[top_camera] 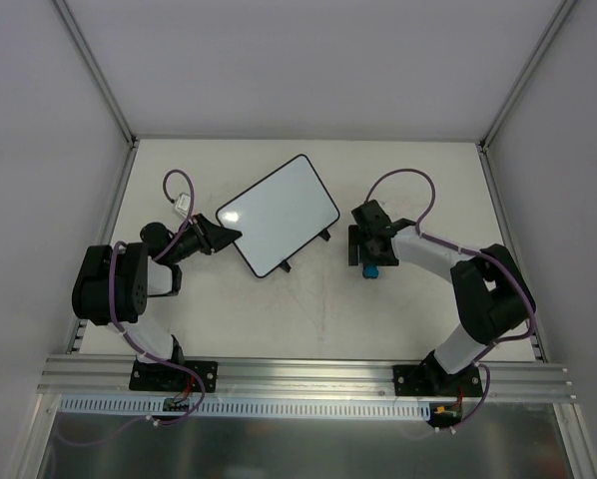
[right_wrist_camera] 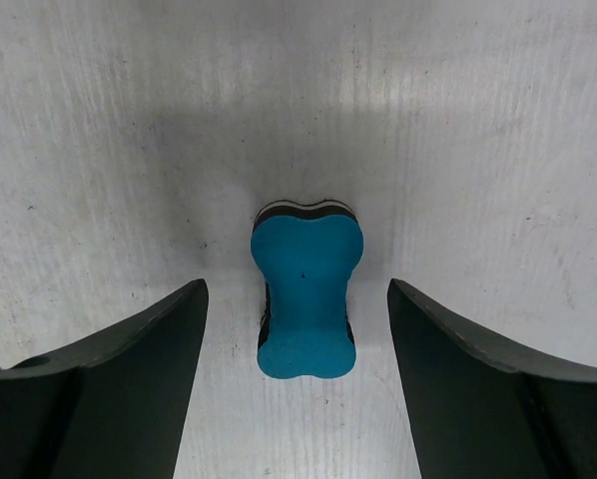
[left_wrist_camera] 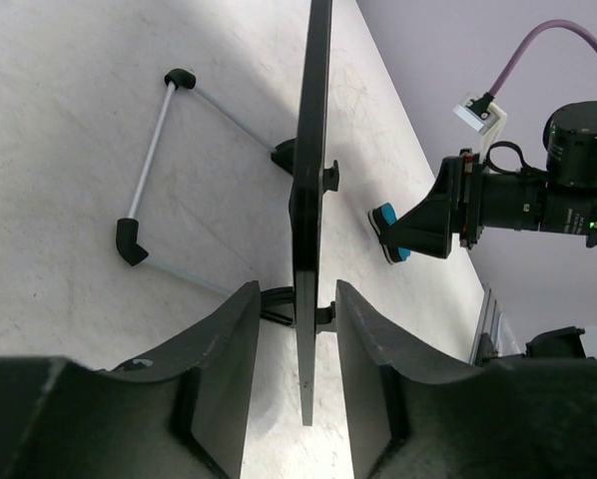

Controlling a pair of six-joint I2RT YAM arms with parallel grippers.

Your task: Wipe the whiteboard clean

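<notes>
**Whiteboard.** The whiteboard (top_camera: pixel 279 215) stands at the centre of the surface (top_camera: pixel 308 319), between the two arms. It is turned at an angle to the surface's edges. In the top view its face reads plain white inside a thin black frame. Two small black feet (top_camera: pixel 284 267) show along the edge nearer the arms. In the left wrist view the board appears edge-on, and a wire stand (left_wrist_camera: pixel 151 150) with black end caps extends from its back onto the surface.

**Left arm.** The left end effector (left_wrist_camera: pixel 297 294) is at the board's left corner. Its jaws are parted and straddle the board's edge. The left wrist view shows a narrow gap between each of the fingers (left_wrist_camera: pixel 229 349) and the frame, so the board is not gripped.

**Right arm.** The right end effector (right_wrist_camera: pixel 297 299) is positioned to the right of the board, just beside the corner nearest it, and points down at the surface. Its jaws are wide apart and hold nothing. A blue bone-shaped eraser (right_wrist_camera: pixel 305 299) lies flat on the surface, centred between the two fingers, with clear space on both sides. The eraser is apart from the board.
</notes>
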